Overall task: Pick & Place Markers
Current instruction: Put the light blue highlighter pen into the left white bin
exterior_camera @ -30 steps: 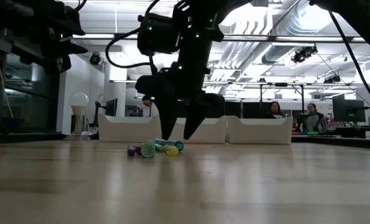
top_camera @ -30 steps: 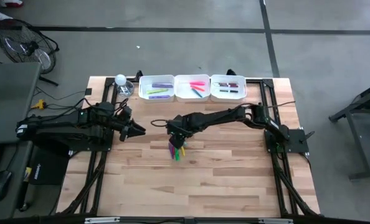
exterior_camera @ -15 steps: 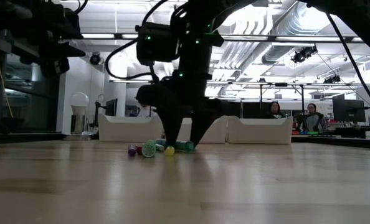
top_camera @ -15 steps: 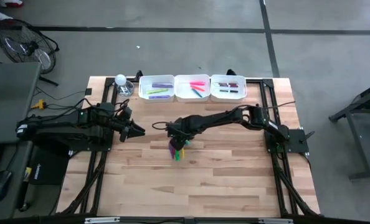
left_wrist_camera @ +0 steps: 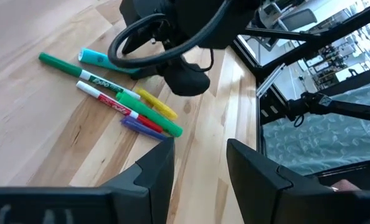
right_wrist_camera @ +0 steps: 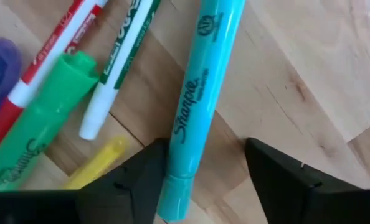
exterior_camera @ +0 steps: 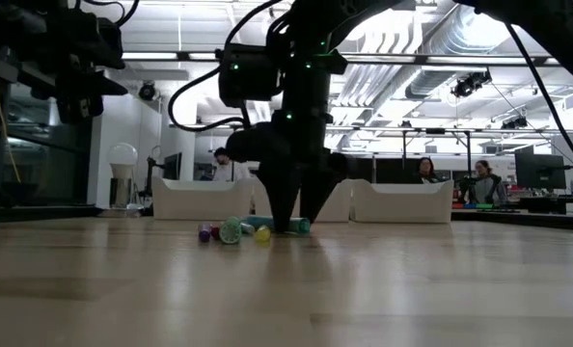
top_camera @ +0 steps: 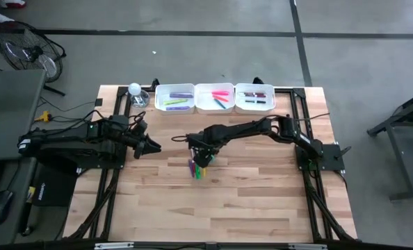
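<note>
A small pile of markers (top_camera: 198, 167) lies flat mid-table: green (left_wrist_camera: 79, 71), red-and-white (left_wrist_camera: 110, 99), yellow (left_wrist_camera: 157, 104), purple (left_wrist_camera: 138, 124) and a light-blue one (right_wrist_camera: 200, 93). My right gripper (top_camera: 201, 154) points down over the pile and is open. Its fingertips are low at the table, one on each side of the light-blue marker's lower end (right_wrist_camera: 175, 193). My left gripper (top_camera: 151, 146) hovers open left of the pile with nothing between its fingers (left_wrist_camera: 154, 168). My right gripper straddles the light-blue marker from above, its fingers standing on either side of the marker, which rests flat on the table. One finger (right_wrist_camera: 141, 177) stands right beside the marker's end; I cannot tell whether it touches. The other finger (right_wrist_camera: 278, 177) is clearly apart from it.
Three white trays (top_camera: 174, 105) (top_camera: 214, 107) (top_camera: 254, 106) holding markers stand in a row along the far edge. A light bulb (top_camera: 135, 90) stands left of them. Bare wood lies near and right of the pile. People show in the room beyond the table.
My right gripper has sunk toward the pile and tipped a little at the wrist. Its fingertips have come down to table height on either side of the light-blue marker. The light-blue marker has shifted to the right; the others have hardly moved.
</note>
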### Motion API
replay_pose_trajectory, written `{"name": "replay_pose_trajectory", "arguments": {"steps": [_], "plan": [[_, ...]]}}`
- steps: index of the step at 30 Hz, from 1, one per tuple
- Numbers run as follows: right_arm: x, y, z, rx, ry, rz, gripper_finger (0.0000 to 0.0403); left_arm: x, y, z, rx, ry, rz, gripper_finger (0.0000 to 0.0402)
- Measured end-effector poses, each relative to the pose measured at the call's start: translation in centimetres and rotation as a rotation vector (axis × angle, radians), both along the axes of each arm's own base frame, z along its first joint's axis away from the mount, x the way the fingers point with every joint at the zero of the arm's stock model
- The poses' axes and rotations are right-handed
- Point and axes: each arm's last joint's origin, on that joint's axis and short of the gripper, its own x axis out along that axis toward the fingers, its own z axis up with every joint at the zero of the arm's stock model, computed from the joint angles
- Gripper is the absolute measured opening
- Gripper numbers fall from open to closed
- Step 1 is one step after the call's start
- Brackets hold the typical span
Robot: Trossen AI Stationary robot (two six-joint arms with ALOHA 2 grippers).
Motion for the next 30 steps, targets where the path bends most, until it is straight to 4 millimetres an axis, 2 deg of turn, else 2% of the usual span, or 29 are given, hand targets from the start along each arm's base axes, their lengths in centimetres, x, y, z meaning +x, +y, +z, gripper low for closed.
{"name": "replay_pose_trajectory", "arguments": {"steps": [18,24,30], "plan": [[-0.3,-1.1,-0.1,0.026,0.035,0.091,0.0056,0.0,0.0,0.0,0.003,-0.001,0.001,0.0144],[-0.4,-1.8,0.1,0.049,0.027,0.101,0.0054,0.0,0.0,0.0,0.009,-0.001,0.01,0.0144],[-0.7,-2.5,1.9,0.004,-0.012,0.114,0.0054,0.0,0.0,0.0,0.01,-0.001,0.014,0.0144]]}}
